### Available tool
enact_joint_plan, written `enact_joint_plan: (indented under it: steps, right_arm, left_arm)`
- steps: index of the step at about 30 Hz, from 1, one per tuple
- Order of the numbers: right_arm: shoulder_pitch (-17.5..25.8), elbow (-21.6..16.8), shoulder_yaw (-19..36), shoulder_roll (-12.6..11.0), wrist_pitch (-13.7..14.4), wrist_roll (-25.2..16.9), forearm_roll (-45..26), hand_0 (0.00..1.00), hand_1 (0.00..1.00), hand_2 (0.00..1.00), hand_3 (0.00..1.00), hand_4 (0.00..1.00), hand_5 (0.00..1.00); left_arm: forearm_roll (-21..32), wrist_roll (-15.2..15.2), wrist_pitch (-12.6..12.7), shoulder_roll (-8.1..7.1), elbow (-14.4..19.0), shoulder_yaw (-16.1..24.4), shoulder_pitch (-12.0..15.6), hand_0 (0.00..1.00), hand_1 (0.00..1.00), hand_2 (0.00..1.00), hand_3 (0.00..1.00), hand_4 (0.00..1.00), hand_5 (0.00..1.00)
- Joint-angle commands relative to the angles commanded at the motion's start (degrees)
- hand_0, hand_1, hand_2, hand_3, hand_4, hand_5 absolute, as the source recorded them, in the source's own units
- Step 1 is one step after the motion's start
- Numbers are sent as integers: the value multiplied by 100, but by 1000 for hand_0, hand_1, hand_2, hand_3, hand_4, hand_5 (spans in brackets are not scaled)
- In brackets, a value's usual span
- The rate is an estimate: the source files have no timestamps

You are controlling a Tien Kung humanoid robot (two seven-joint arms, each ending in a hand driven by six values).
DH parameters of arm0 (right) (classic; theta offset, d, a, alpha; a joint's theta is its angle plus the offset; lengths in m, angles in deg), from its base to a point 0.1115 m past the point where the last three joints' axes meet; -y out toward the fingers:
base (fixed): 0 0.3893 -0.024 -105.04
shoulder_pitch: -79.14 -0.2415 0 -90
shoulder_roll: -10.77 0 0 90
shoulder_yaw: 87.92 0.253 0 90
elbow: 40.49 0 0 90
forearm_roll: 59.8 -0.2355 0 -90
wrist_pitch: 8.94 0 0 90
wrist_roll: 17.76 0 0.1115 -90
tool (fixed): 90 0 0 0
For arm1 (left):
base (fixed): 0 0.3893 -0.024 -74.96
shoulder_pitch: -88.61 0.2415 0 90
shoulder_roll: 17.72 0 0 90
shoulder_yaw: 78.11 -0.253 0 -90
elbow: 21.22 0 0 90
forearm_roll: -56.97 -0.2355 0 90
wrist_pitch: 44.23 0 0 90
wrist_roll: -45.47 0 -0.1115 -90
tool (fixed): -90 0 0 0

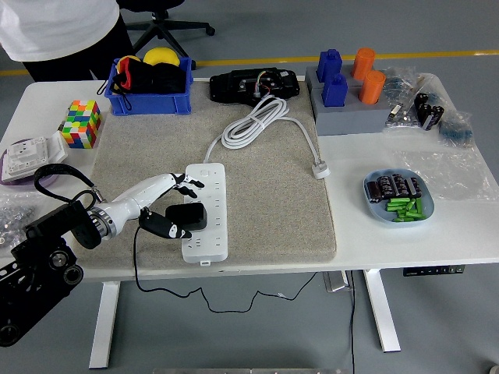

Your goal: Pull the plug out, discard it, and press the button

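Observation:
A white power strip (207, 210) lies lengthwise on the grey mat (265, 195). A black plug adapter (189, 216) sits in it near the middle, its black cord hanging off the table's front edge. My left hand (178, 206) reaches in from the left; its fingers are spread around the adapter, upper fingers over the strip above it, thumb just below its left end. The strip's button end (205, 169) is at the far end. My right arm is out of view.
A coiled white cable (257, 125) with its plug lies on the mat behind the strip. A blue bin (150, 100), a colour cube (81, 123), blue and orange blocks (347, 89) and a blue dish (399, 215) stand around. A person stands at the far left.

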Motion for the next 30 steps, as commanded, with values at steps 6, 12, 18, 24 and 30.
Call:
enact_joint_plan:
  steps: [6,12,18,24,30]
  right_arm:
    - [15,-5,18,17,0,-2,12,728,680,660,641,738,592]
    - [13,-7,30,26,0,-1,23,728,679,659,642,738,593]
    - [19,-9,73,38,1,-2,36,728,679,659,642,738,592]
    - [34,-1,110,57,2,-1,43,728,679,659,642,739,591]
    - [39,-4,128,72,-1,0,49,728,678,660,642,739,590]
  left_arm:
    - [56,4,94,28,-24,-10,5,544,552,538,662,896,2]
    - [73,54,110,55,-51,-8,13,473,476,493,617,856,2]
    - [17,103,96,77,-68,-44,-2,437,406,434,578,803,2]
    - [33,49,190,106,-13,11,-12,431,327,378,566,697,2]
    - [-46,26,242,112,119,100,-52,429,304,349,558,697,2]
